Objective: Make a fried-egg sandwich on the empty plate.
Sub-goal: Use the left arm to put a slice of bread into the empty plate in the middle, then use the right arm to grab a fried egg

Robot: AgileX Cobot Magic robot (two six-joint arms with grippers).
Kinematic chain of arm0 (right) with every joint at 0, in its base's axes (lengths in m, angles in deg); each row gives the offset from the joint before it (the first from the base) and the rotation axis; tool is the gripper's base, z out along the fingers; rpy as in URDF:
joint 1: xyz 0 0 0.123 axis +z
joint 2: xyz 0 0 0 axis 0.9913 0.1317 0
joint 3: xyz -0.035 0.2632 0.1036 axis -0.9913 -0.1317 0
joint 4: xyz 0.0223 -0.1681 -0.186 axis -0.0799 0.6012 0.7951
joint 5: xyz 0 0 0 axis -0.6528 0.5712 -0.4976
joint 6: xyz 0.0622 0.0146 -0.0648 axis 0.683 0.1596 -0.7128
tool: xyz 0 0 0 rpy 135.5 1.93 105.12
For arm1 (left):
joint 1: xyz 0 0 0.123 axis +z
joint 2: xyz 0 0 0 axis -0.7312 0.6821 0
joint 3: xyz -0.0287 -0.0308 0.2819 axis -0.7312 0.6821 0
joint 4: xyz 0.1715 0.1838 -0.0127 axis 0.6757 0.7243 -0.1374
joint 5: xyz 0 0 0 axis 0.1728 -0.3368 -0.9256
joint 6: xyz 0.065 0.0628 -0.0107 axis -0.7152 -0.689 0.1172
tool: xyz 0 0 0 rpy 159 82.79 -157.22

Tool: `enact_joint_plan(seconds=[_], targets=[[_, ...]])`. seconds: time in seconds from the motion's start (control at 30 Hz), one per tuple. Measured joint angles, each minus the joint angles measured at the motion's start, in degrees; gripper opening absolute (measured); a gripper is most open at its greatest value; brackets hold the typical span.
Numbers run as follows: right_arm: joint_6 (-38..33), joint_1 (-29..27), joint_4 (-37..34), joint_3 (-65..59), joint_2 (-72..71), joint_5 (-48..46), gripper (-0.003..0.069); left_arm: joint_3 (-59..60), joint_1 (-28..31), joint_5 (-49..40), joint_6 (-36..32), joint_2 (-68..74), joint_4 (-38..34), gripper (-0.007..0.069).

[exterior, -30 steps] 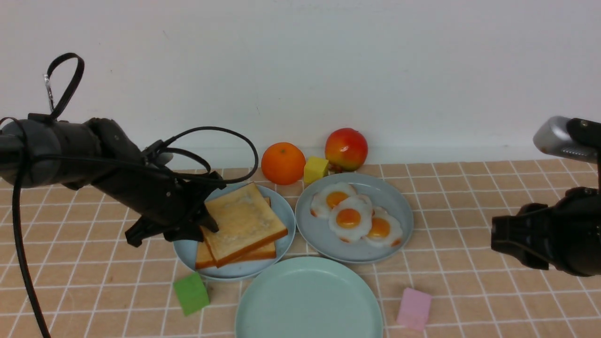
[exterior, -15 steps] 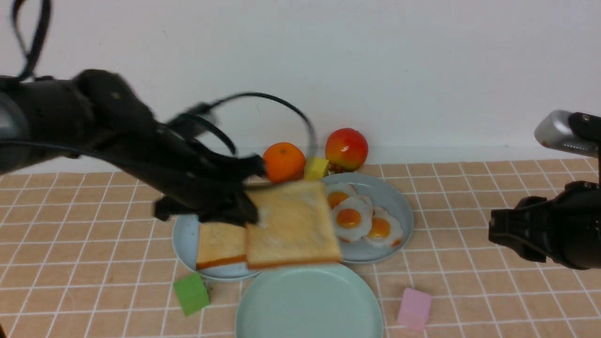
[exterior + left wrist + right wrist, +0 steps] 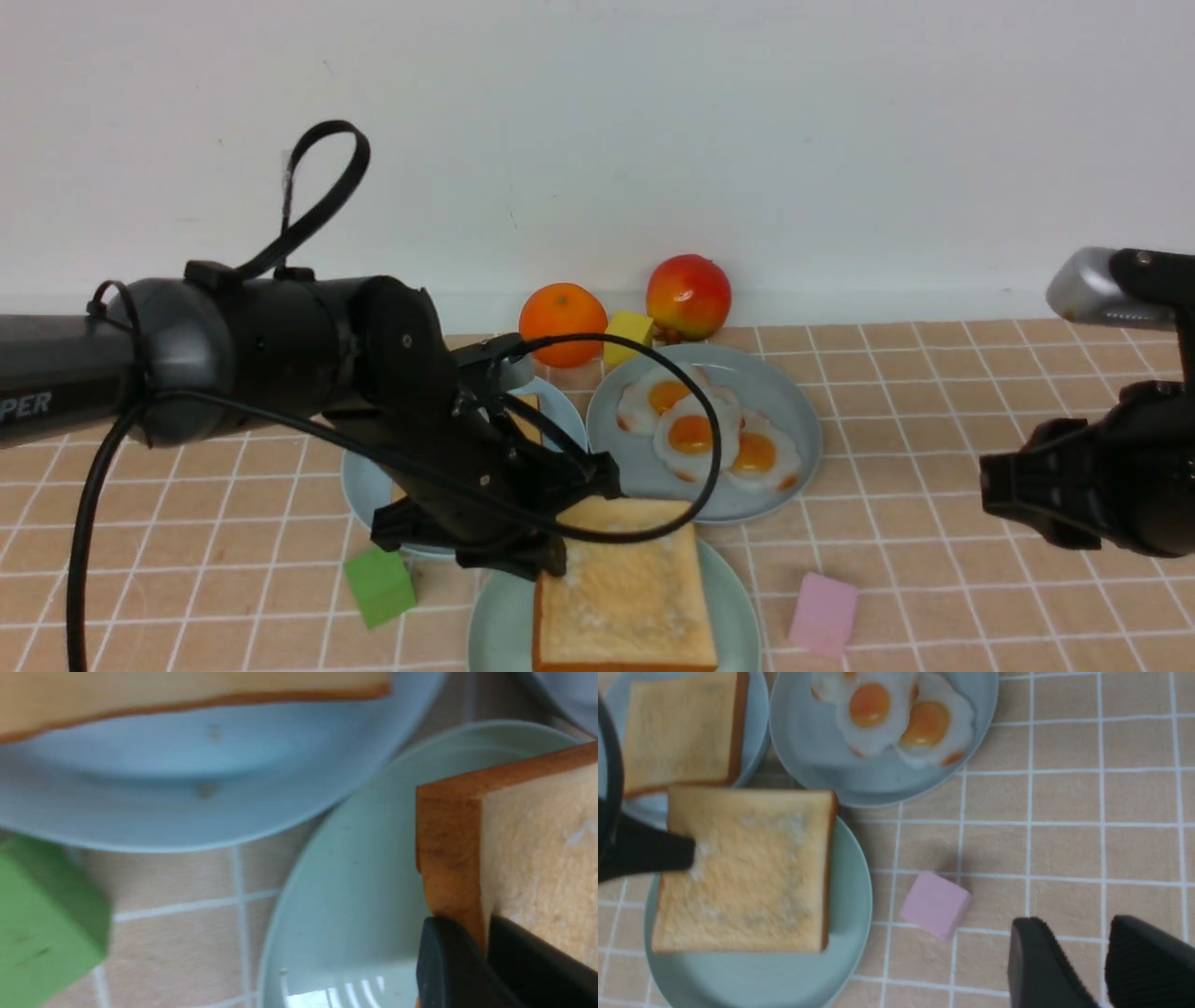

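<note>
Right fingers, tiled tabletop, white wall

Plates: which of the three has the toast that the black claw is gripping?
The pale mint-green plate, nearest the robot: the left gripper pinches a toast slice there. The sky-blue plate holds a loose slice; the grey-blue plate holds fried eggs.

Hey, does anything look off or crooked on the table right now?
Only slightly. The toast slice, gripped at one edge by the left pincer, lies off-centre over the mint-green plate, with its far corners poking past the rim. Nothing looks spilled or damaged.
</note>
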Motion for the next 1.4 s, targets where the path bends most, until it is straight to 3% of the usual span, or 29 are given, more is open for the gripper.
enact_joint_plan(seconds=[0.2, 0.4, 0.6, 0.77, 0.87, 0.9, 1.03, 1.1, 1.4], targets=[[-4.03, 0.00, -4.09, 10.02, 7.58, -3.41, 0.0252, 0.00, 0.00, -3.31, 1.00, 0.00, 1.05, 0.0252], [-8.45, 0.00, -5.94, 22.76, 20.86, -7.74, 0.0356, 0.02, 0.06, -6.34, 0.97, -1.41, 4.13, 0.0460], [-10.06, 0.00, -6.07, 33.18, 32.58, -8.63, 0.0449, -2.34, 1.17, -12.26, 0.97, -8.61, 13.03, 0.0533], [-10.43, -0.21, -7.37, 42.57, 44.02, -11.06, 0.0466, -4.51, 1.27, -16.33, -0.82, -20.09, 16.28, 0.0468], [-10.38, -1.45, -11.13, 47.23, 49.40, -12.92, 0.0465, -4.51, 1.27, -18.39, -5.34, -26.15, 13.22, 0.0330], [-10.33, -1.82, -11.82, 47.80, 50.01, -13.17, 0.0465, -4.51, 1.27, -18.54, -5.67, -26.44, 12.97, 0.0320], [-10.28, -4.42, -18.93, 51.51, 55.22, -14.84, 0.0465, -4.09, 1.27, -20.52, -9.91, -30.76, 8.41, 0.0076], [-10.58, -5.11, -21.34, 51.80, 57.05, -14.95, 0.0463, -3.12, 1.27, -20.26, -10.37, -31.52, 7.67, -0.0002], [-11.87, -5.59, -25.00, 51.91, 62.41, -13.15, 0.0405, 3.62, 1.27, -16.63, -10.70, -31.79, 6.95, -0.0013]])
